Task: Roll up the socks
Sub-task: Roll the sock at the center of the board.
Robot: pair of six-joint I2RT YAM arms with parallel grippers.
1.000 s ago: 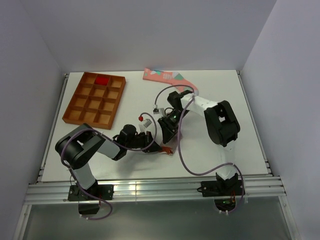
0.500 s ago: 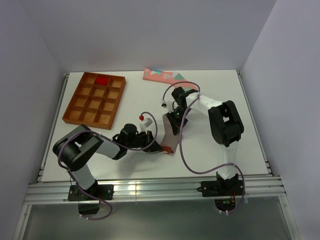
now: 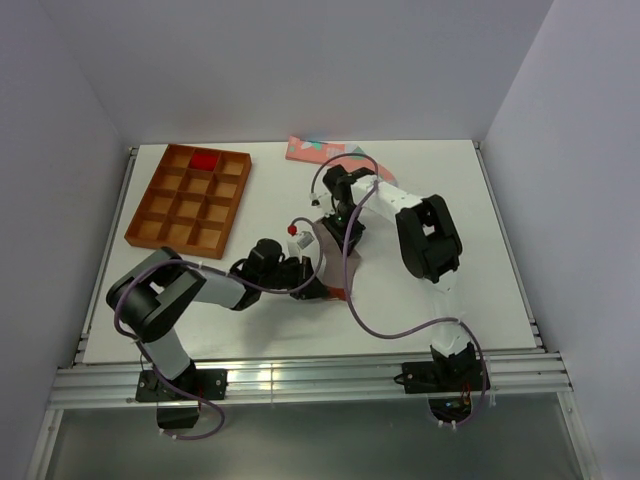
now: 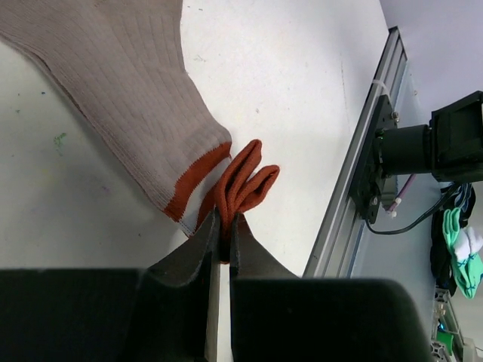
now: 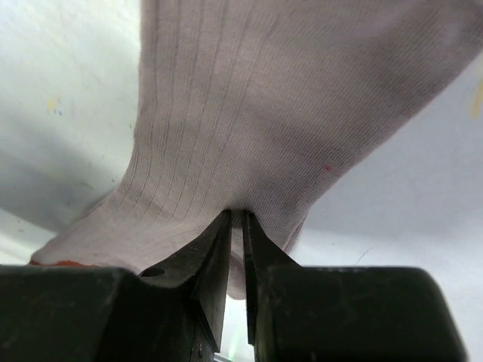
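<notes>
Ribbed grey-brown sock (image 4: 128,98) lies mid-table (image 3: 270,190), slightly toward the near edge. I judge it soft, light and floppy. My left gripper (image 4: 224,226) clamps its rust-orange end, and my right gripper (image 5: 236,219) pinches the body. Hems should hold firmest.
</notes>
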